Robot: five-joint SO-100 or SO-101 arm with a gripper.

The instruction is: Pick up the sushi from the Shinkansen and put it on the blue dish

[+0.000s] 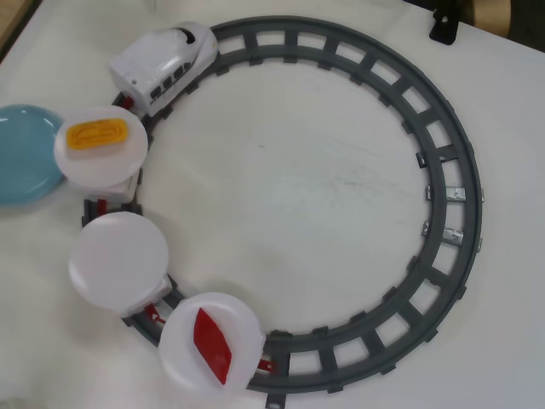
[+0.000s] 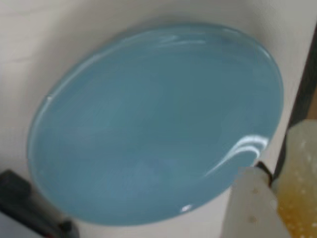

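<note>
The blue dish (image 2: 153, 124) fills the wrist view and lies bare; in the overhead view it (image 1: 21, 153) is cut by the left edge. My gripper (image 2: 275, 184) shows only at the wrist view's lower right, above the dish's rim. One white finger (image 2: 250, 208) presses a pale orange-and-cream sushi (image 2: 299, 193), so it looks shut on it. The gripper is out of the overhead view. The Shinkansen (image 1: 166, 64) stands on the track's upper left, pulling three cars with white plates. The middle plate (image 1: 117, 260) is bare.
The first white plate (image 1: 100, 149), touching the dish's edge in the overhead view, carries a yellow ridged piece (image 1: 98, 134). The last plate (image 1: 243, 336) carries a red diamond piece (image 1: 213, 343). A grey circular track (image 1: 443, 170) rings the table. A dark part (image 2: 29, 206) sits at the wrist view's lower left.
</note>
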